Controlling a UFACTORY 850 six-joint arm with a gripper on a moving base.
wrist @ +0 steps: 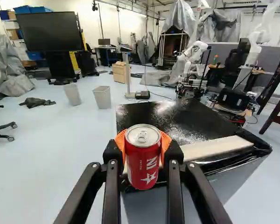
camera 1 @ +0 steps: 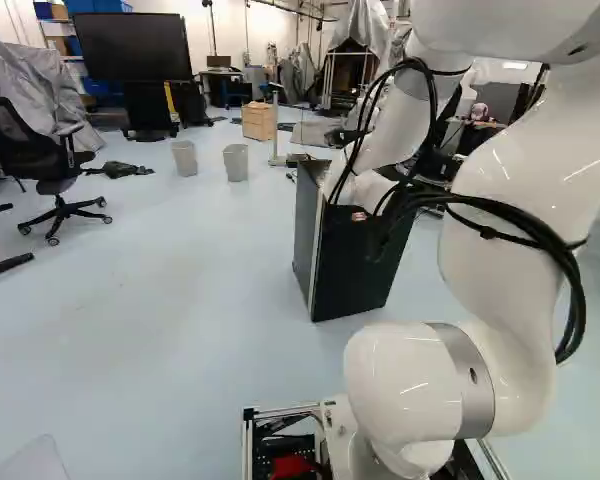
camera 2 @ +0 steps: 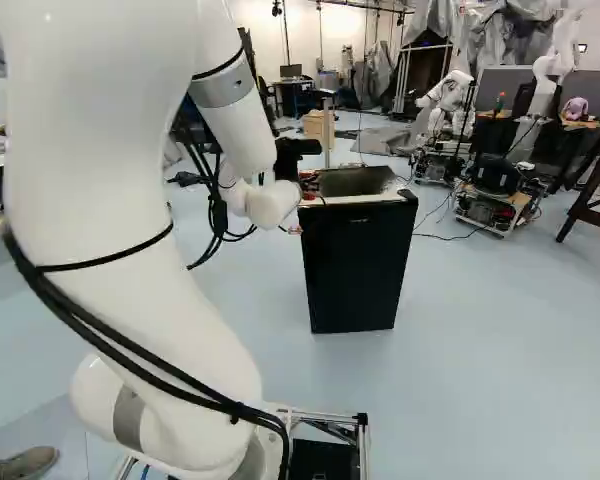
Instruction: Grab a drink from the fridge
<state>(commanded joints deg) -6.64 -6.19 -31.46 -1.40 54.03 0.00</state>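
Note:
My black gripper (camera 2: 296,149) is partly visible at the wrist, by the near left corner of the black fridge (camera 2: 356,268) in the right base view. The wrist view shows the gripper (wrist: 143,144) shut on a red drink can (wrist: 143,161), with orange pads (wrist: 165,142) pressing it from both sides. The can is upright, its silver lid uncovered. It stands in front of the fridge's near top edge, and the glossy black top (wrist: 154,117) stretches beyond it. In the left base view the arm hides part of the fridge (camera 1: 355,270). Its door looks closed.
Two grey bins (camera 1: 236,162) and a wooden box (camera 1: 258,120) stand beyond the fridge to its left. An office chair (camera 1: 60,170) is at the left of the left base view. Another robot (camera 2: 448,105) stands behind and right of the fridge, near wheeled equipment (camera 2: 495,195).

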